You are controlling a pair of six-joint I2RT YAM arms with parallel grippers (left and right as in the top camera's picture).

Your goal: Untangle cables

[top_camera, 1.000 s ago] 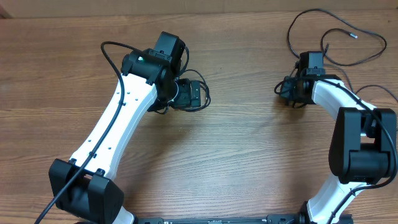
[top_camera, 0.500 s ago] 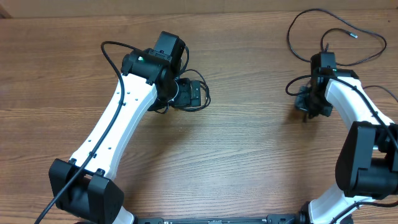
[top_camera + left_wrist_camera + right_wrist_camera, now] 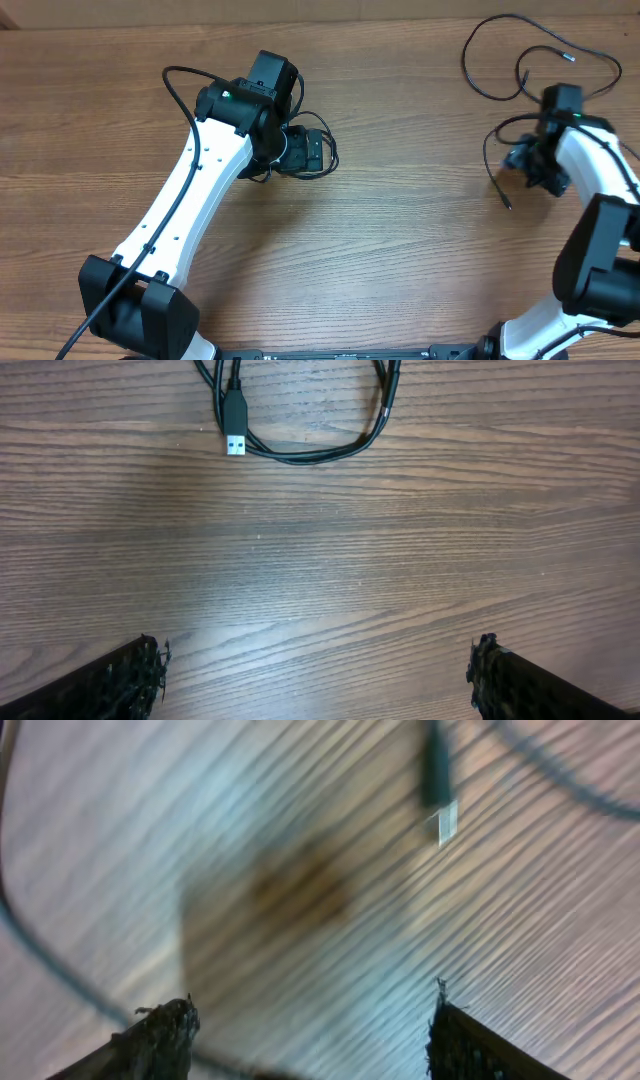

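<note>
cables lie in 2 spots on the wood table, one bunch l, the rest r, well apart.

near edge first: l arm rises from its base at the near-l corner and reaches diagonally away and to the r. its white link is stretched long and the wrist is bent over toward the r. l gripper points down at the table and is released. its fingers are spread wide w/ only bare wood between, holding nothing. just past the fingertips in the l wrist view a black cord makes a loop. its usb plug lies flat, metal end toward the cam. from overhead this cord sits bunched right beside the gripper head.

r arm stands at the near-r side, forearm running away from the base, wrist turned l. r gripper is also released. the r wrist view is blurred but its fingers are apart over a dark cord, gripping nothing. a blurred plug shows ahead of them.

thin cord curves round the l of the r gripper, its tip on the table to the gripper's near-l. contact w/ the gripper: can't tell.

farthest: long cord sprawls in open loops toward the far-r corner, w/ a small plug end.
</note>
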